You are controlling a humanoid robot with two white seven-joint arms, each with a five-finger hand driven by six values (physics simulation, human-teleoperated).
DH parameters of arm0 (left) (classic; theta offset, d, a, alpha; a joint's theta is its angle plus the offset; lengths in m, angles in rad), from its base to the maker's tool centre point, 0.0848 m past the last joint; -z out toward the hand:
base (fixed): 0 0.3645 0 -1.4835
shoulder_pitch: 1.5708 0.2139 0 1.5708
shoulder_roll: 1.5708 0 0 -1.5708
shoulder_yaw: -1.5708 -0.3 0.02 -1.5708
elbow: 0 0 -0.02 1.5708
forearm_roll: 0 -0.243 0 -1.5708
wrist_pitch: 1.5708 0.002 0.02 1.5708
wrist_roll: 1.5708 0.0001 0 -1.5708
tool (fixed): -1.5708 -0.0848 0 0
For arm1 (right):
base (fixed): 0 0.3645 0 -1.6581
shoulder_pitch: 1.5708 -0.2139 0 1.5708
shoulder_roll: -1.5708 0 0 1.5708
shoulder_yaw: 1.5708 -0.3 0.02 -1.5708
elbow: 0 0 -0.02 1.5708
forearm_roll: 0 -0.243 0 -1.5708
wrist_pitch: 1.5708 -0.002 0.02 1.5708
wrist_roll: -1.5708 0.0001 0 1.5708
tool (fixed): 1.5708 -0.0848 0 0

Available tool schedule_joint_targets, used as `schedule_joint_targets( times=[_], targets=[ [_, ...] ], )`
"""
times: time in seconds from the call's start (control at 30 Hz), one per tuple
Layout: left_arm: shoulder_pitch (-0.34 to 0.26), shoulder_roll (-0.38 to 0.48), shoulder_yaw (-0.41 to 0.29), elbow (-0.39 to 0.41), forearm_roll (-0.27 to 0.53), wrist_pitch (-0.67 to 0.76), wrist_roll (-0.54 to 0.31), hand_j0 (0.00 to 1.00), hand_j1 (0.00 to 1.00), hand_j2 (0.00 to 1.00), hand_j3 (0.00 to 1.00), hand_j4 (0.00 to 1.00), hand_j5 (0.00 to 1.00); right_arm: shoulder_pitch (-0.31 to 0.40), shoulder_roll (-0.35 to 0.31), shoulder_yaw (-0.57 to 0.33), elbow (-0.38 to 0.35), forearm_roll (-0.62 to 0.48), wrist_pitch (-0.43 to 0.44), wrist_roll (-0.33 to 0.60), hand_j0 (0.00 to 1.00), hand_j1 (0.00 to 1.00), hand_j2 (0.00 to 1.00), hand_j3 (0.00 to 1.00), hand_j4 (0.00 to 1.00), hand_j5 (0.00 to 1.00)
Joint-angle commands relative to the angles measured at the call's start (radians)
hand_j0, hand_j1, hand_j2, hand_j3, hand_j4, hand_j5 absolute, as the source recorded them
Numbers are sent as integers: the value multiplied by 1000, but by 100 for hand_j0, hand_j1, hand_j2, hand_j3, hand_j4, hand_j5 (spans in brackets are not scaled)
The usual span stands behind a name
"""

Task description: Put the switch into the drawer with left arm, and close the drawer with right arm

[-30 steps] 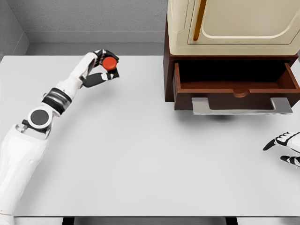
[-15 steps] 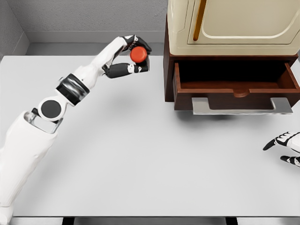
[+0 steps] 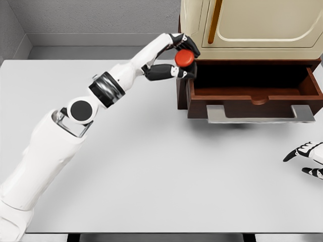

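My left hand [image 3: 182, 59] is shut on the switch [image 3: 184, 57], a round red button on a dark base, held in the air at the left front corner of the cabinet. The brown wooden drawer [image 3: 255, 95] stands pulled open under the cream cabinet, its inside dark and bare, with a grey handle [image 3: 260, 114] across its front. The switch is just left of the drawer's left wall, above table height. My right hand [image 3: 306, 158] rests open at the right edge, low and well in front of the drawer.
A cream cabinet [image 3: 252, 25] with a wooden door handle [image 3: 215, 20] sits above the drawer on a dark brown frame. The grey table [image 3: 151, 166] runs to a grey back wall. My left arm [image 3: 106, 88] stretches diagonally across the table's left half.
My left arm has swung right and slightly up, carrying the switch from the table's back left to the cabinet's left corner. The right hand has not moved.
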Motion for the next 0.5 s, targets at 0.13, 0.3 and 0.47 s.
schedule_joint_targets(
  times=[0.13,0.3,0.47],
  targets=[
    [-3,-59,-15,1,-11,0,1,43,43,43,43,43,43,0,-1,0,1,-7,1,0,64,64,64,64,64,64],
    [-15,-100,-35,7,-68,1,1,43,43,43,43,43,43,0,-1,0,0,-7,1,0,64,64,64,64,64,64],
    [-18,-182,-37,48,-211,3,1,43,43,43,43,43,43,0,-1,0,0,-7,1,0,64,64,64,64,64,64]
  ],
)
